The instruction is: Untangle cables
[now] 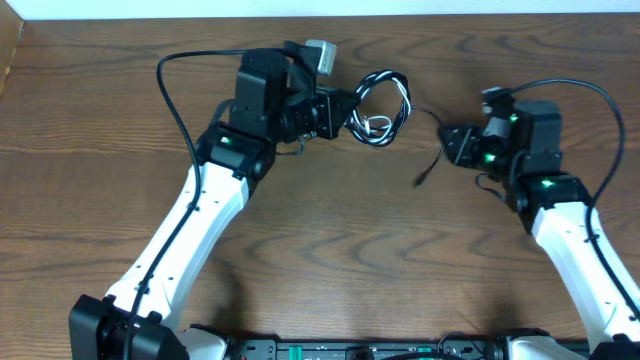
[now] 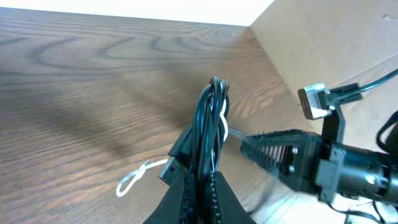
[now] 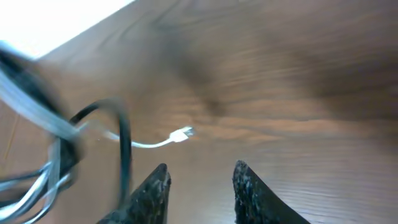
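The black and white cables (image 1: 382, 104) form a tangled coil at the back of the table. My left gripper (image 1: 346, 112) is shut on the coil's left side. In the left wrist view the bundle (image 2: 211, 118) rises edge-on out of the left gripper (image 2: 204, 179), with a black plug (image 2: 173, 165) and a white loop (image 2: 132, 178) beside it. A loose black strand (image 1: 436, 160) hangs from the coil in the air by my right gripper (image 1: 455, 146). In the right wrist view the right gripper (image 3: 201, 165) is open and empty; the black cable (image 3: 124, 146) passes outside its left finger, and a white plug (image 3: 184, 132) lies ahead.
Thick black arm cables (image 1: 172, 95) (image 1: 603, 97) arc over the left arm and the right arm. A light wooden wall (image 2: 329, 43) stands at the table's side. The right arm's gripper (image 2: 273, 148) shows close to the coil in the left wrist view.
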`<state>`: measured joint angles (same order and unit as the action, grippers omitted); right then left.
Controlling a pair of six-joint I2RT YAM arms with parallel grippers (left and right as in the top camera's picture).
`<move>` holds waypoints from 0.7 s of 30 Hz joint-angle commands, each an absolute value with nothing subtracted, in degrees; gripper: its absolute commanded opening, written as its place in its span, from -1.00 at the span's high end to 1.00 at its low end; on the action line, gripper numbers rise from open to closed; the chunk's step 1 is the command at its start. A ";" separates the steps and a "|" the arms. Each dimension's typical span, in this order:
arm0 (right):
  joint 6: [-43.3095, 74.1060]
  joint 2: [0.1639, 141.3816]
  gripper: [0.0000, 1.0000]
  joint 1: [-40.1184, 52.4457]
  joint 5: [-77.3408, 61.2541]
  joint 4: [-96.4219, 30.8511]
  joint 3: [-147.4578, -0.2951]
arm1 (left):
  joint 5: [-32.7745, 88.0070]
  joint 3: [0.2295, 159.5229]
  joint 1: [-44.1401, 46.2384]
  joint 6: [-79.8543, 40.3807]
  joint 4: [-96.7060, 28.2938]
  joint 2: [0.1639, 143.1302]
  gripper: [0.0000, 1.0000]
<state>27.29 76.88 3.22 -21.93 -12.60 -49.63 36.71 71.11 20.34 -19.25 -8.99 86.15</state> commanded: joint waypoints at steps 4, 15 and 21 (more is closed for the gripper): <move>29.45 76.73 -0.10 -2.00 -18.57 -15.40 -50.68 | 40.53 71.90 17.89 -21.61 -6.52 86.11 0.85; 14.79 76.03 -0.31 -0.45 -39.48 -15.70 -50.70 | 38.22 71.85 17.43 -23.99 -4.51 86.11 0.85; 12.56 74.46 -0.33 6.13 -38.61 -14.85 -50.74 | 35.11 71.83 17.43 -33.36 -6.22 86.15 0.85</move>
<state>15.66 76.42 3.46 -36.58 -15.38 -49.71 36.47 71.11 17.56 -27.81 -6.20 86.15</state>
